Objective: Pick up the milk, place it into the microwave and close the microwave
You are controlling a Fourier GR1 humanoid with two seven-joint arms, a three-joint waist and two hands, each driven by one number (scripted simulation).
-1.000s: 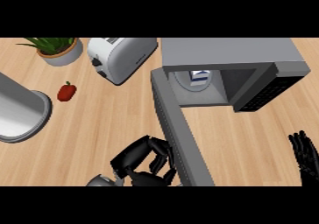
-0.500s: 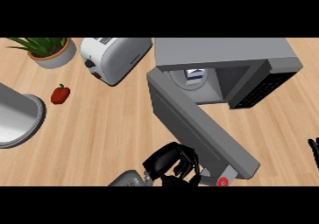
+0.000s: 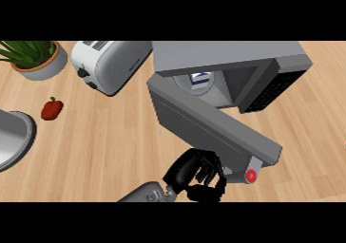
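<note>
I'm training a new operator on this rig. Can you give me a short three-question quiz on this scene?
1. True or false: the milk is inside the microwave.
2. The microwave's door is: A) partly open B) fully shut.
3. Fill in: nearest the door's free end is the robot's ___.
Key: 1 true; 2 A; 3 left hand.
</note>
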